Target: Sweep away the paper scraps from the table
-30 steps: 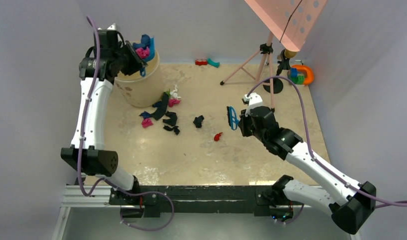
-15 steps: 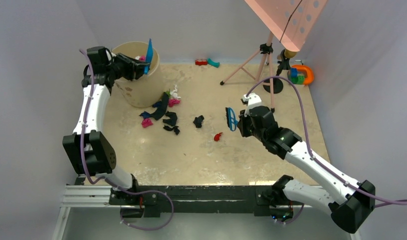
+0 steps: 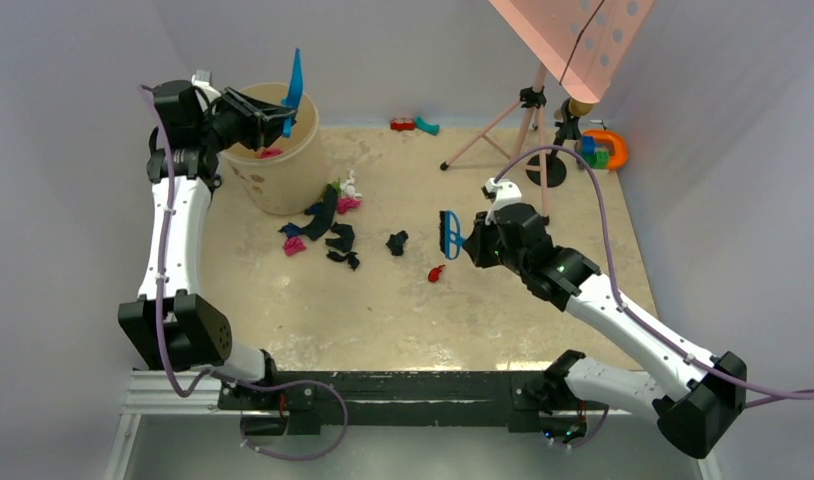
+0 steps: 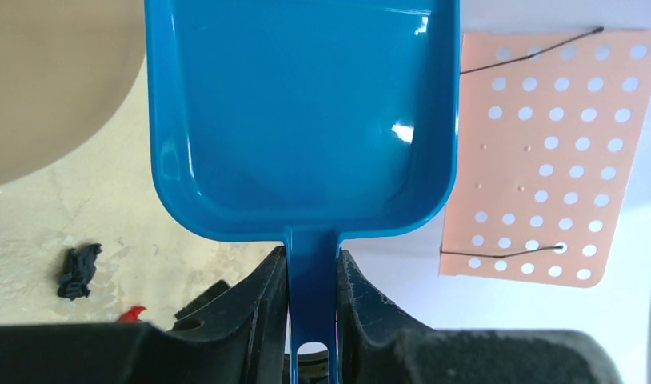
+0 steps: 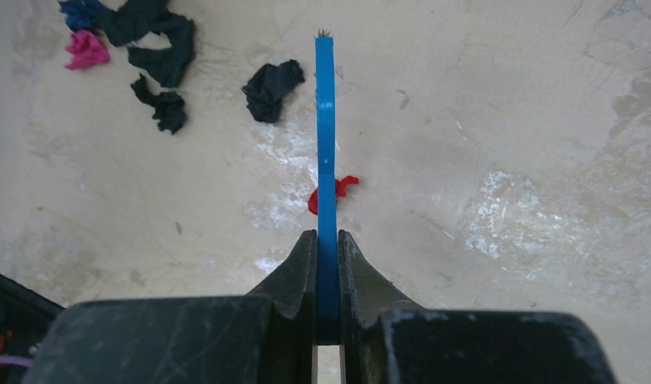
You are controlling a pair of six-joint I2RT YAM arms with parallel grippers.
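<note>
This is a robot test cell in a lab rather than a home. A worn beige table (image 3: 403, 310) is boxed in by blank grey walls (image 3: 383, 50). The left arm (image 3: 178, 230) and the right arm (image 3: 623, 320) (both white and black) are bolted to a metal rail (image 3: 173, 393) at its near edge and trail purple cables (image 3: 793, 395). At the far side a tripod (image 3: 523, 130) stands under a pink perforated board (image 3: 583, 40). Toy blocks (image 3: 413, 125) and crumpled paper scraps (image 3: 328, 225) are scattered on the surface.

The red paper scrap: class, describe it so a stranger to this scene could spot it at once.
On the beige table, look near the middle, just on the near side of the blue brush. The red paper scrap lies alone there: small, crumpled, bright red, whereas the nearest scrap is black.
</note>
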